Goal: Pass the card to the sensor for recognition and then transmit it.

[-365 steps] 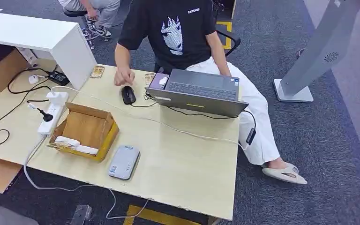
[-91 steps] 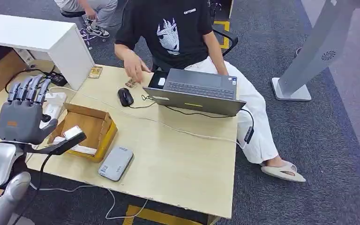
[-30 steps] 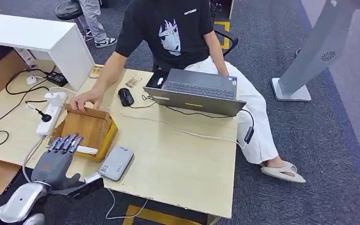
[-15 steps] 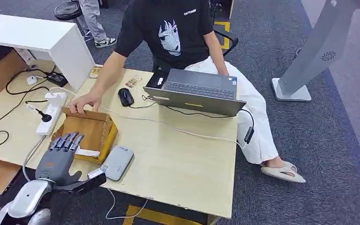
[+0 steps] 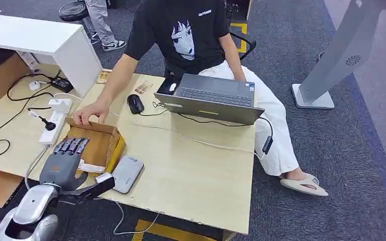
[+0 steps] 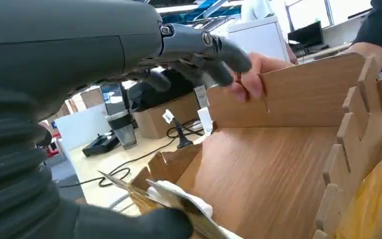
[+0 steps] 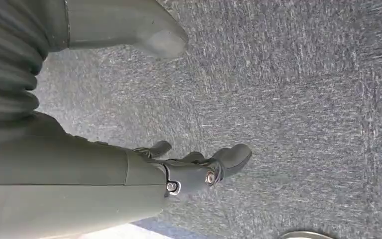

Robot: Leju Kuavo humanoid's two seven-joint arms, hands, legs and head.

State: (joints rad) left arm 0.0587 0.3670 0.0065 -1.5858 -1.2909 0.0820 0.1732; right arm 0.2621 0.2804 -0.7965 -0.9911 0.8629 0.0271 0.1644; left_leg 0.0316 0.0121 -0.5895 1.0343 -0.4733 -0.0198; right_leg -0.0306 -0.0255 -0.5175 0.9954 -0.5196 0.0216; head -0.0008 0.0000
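An open cardboard box stands near the table's front left. White and gold cards lie against its near wall. My left hand hovers over that near wall with fingers stretched out and apart, its thumb pointing toward the grey card sensor beside the box. In the left wrist view the fingers reach over the box's inside and the thumb lies beside the cards, which it does not pinch. My right hand hangs over the carpet, holding nothing.
A seated person's hand grips the box's far wall, also in the left wrist view. A laptop, mouse, power strip and a white cable lie on the table. A white cabinet stands at far left.
My left hand has edged slightly further in over the box's near wall. The person's hand stays on the far wall.
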